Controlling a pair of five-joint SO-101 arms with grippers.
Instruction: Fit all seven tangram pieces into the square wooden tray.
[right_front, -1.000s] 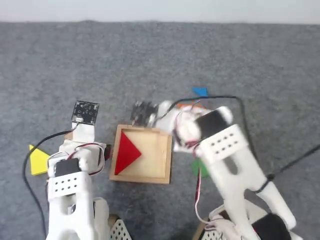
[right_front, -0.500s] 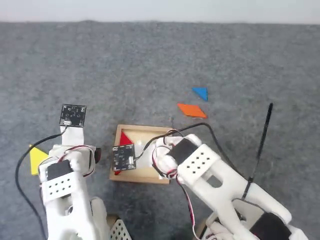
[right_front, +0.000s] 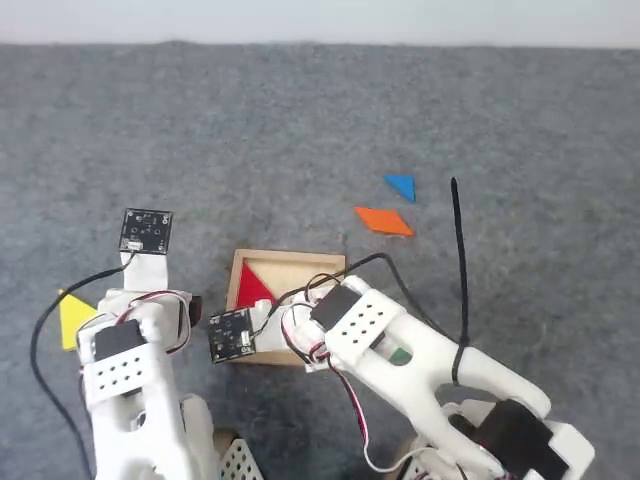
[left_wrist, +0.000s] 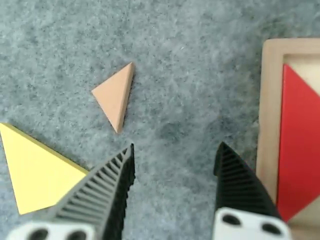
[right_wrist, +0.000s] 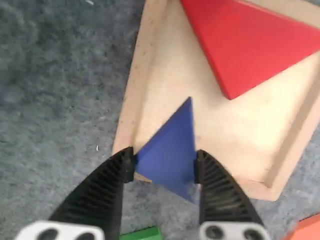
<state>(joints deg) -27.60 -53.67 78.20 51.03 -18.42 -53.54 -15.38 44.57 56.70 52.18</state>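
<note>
My right gripper (right_wrist: 162, 161) is shut on a dark blue triangle (right_wrist: 170, 152), held over the near corner of the square wooden tray (right_wrist: 235, 130). A large red triangle (right_wrist: 250, 40) lies inside the tray (right_front: 300, 270). My left gripper (left_wrist: 175, 155) hangs open above bare carpet, left of the tray rim (left_wrist: 270, 100). Just ahead of it lies a tan triangle (left_wrist: 116, 95), with a yellow triangle (left_wrist: 37, 172) beside its left finger. In the high view, a small blue triangle (right_front: 401, 186) and an orange parallelogram (right_front: 384, 221) lie beyond the tray to the right.
A green piece (right_wrist: 142, 233) lies on the grey carpet under the right arm (right_front: 390, 340). A black cable (right_front: 460, 270) arcs up right of that arm. The left arm (right_front: 130, 350) stands beside the yellow triangle (right_front: 72, 318).
The right arm has swung from the tray's right side to its near-right corner. The left arm shifted slightly left early on, then kept still.
</note>
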